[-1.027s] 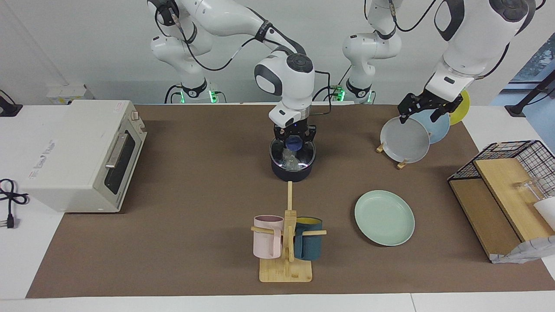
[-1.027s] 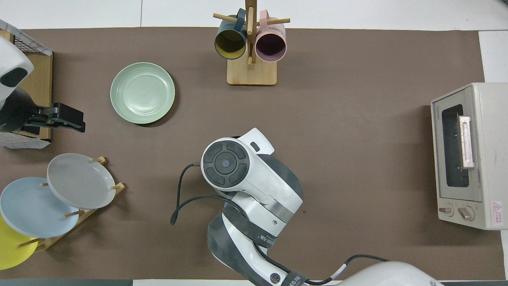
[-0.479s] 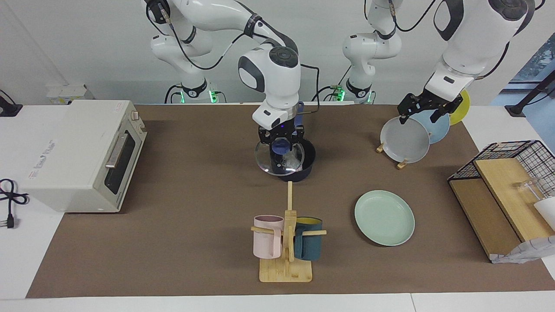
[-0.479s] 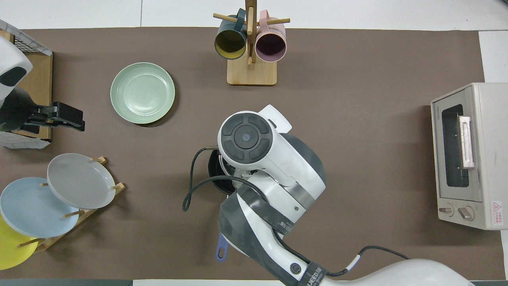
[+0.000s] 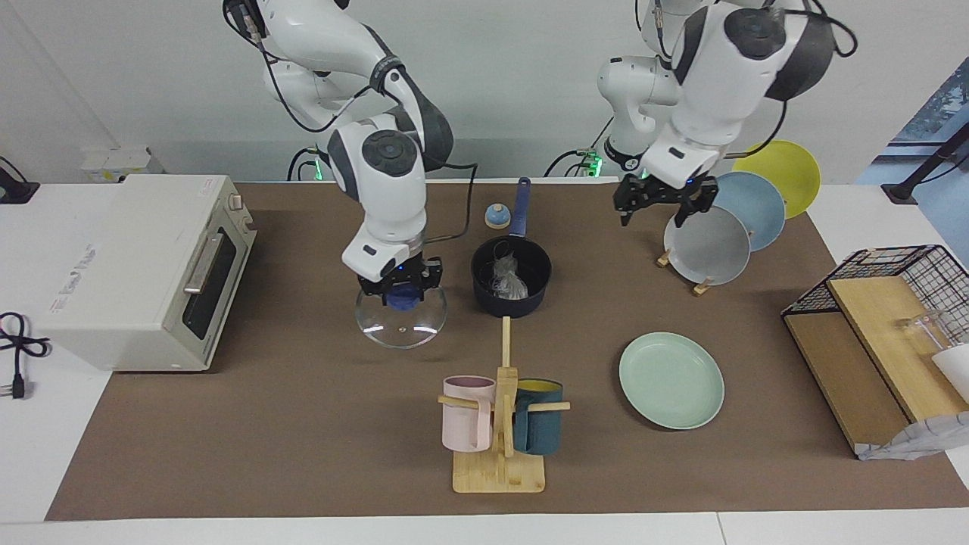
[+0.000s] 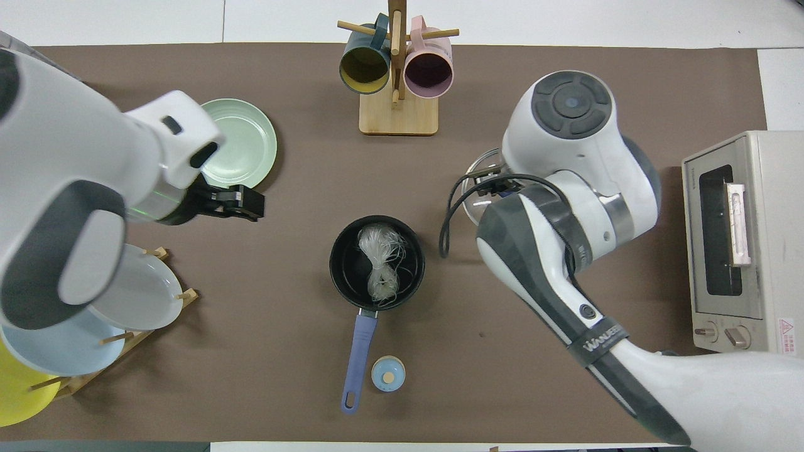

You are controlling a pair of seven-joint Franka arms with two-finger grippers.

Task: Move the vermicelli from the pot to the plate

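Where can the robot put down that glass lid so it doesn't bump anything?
The right gripper holds the glass lid over bare mat between the toaster oven and the pot; that patch is roomy. Bare mat also lies between the oven and the mug rack. It is crowded near the plate rack.

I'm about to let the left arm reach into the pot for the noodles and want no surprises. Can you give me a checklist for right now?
1. Lid off the dark navy saucepan: ok, its mouth is uncovered.
2. Whitish vermicelli clump in the pot: ok, lying inside.
3. Clear glass lid out of the way: ok, the right gripper holds it by its blue knob beside the pot, toward the toaster oven.
4. Pale mint-green plate ready: ok, nothing on it.
5. Left gripper free: ok, open, holding nothing, near the plate rack.
6. Small blue knobbed cap by the pot handle: ok, apart from the pot.
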